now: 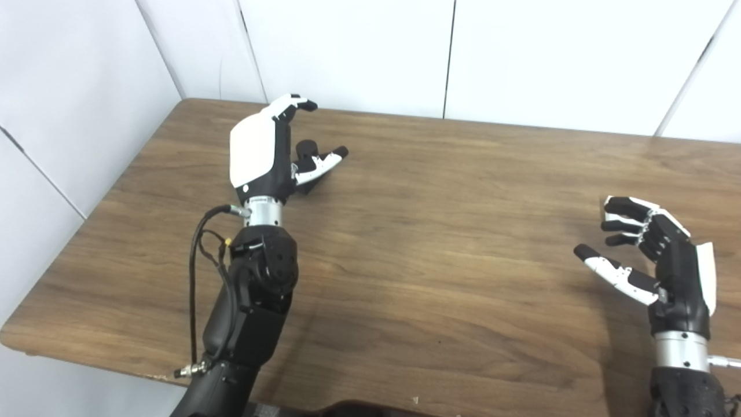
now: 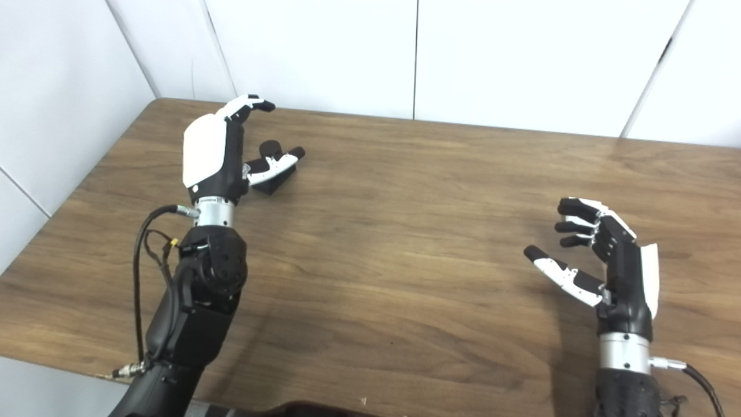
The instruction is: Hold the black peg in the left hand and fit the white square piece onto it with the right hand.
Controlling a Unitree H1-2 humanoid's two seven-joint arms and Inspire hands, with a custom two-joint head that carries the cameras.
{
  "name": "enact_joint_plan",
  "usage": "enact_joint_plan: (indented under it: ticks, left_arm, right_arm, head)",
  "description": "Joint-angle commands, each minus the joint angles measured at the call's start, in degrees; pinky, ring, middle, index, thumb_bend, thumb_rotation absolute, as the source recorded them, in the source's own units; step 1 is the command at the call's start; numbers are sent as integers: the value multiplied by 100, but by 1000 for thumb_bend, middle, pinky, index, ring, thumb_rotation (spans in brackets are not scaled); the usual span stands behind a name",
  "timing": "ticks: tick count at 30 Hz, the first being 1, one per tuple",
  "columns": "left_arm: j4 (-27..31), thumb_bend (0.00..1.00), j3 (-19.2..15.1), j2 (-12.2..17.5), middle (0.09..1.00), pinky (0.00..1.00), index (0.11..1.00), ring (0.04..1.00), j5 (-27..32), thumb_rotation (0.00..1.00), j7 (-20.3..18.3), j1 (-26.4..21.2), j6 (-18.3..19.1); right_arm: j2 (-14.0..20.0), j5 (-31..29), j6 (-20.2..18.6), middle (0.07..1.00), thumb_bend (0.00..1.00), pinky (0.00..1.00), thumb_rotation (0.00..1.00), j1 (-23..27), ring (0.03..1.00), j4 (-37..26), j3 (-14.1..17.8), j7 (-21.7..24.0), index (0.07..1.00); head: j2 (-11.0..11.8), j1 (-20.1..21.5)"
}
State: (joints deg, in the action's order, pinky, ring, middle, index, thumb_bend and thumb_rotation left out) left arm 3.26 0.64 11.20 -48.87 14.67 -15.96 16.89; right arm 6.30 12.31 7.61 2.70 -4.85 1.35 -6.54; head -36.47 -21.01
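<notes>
Left eye view shows our left robot hand (image 1: 263, 152), spread apart, beside the black peg (image 1: 305, 152) near the worktop's (image 1: 440, 243) far-left corner, while our right robot hand (image 1: 654, 255) waits, apart and empty.

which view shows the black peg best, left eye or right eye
The right eye view, slightly: the black peg shows its round top and dark base on the table, beside the open left hand. In the left eye view the thumb crosses the peg, leaving little beyond its top visible.

A lab or test room, it seems. Plain white wall panels (image 1: 347, 52) enclose a wood-grain worktop (image 1: 440, 231). Cabled robot arms (image 1: 255, 301) reach over it.
</notes>
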Motion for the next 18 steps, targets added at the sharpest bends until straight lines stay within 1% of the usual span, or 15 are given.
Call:
enact_joint_plan:
  ticks: [1, 7, 10, 11, 13, 16, 18]
  left_arm:
    - [-62, 764, -15, 156, 865, 720, 700, 856, -132, 359, 93, -305, 74]
    - [-424, 777, -4, 246, 862, 766, 693, 857, -137, 366, 165, -422, 214]
    - [-521, 779, 0, 256, 867, 820, 689, 868, -133, 369, 165, -465, 293]
    - [-542, 784, 8, 255, 873, 857, 687, 879, -162, 383, 154, -481, 352]
    - [-595, 790, 43, 259, 878, 880, 686, 888, -252, 395, 144, -518, 487]
    - [-722, 804, 159, 287, 889, 905, 689, 903, -476, 409, 135, -593, 748]
    - [-827, 814, 223, 301, 897, 905, 687, 911, -577, 421, 165, -643, 878]
  right_arm:
    - [81, 69, 53, 685, 662, 504, 57, -10, 601, 6, 59, -15, 671]
    - [65, 70, 66, 685, 665, 503, 70, -29, 598, -21, 50, -19, 670]
    - [55, 78, 58, 690, 670, 514, 75, -40, 611, -35, 51, -27, 671]
    - [56, 90, 48, 691, 668, 514, 83, -43, 614, -41, 51, -28, 672]
    - [49, 58, 30, 694, 668, 515, 86, -47, 619, -52, 57, -17, 674]
    - [68, 71, 86, 693, 667, 512, 87, -41, 615, -16, 63, -27, 674]
    - [78, 67, 95, 694, 665, 512, 84, -44, 614, -6, 70, -26, 675]
  head:
    - [-9, -3]
    - [-10, 3]
    - [-17, 2]
    - [-20, 11]
    - [-20, 11]
    - [-25, 19]
    - [-27, 30]
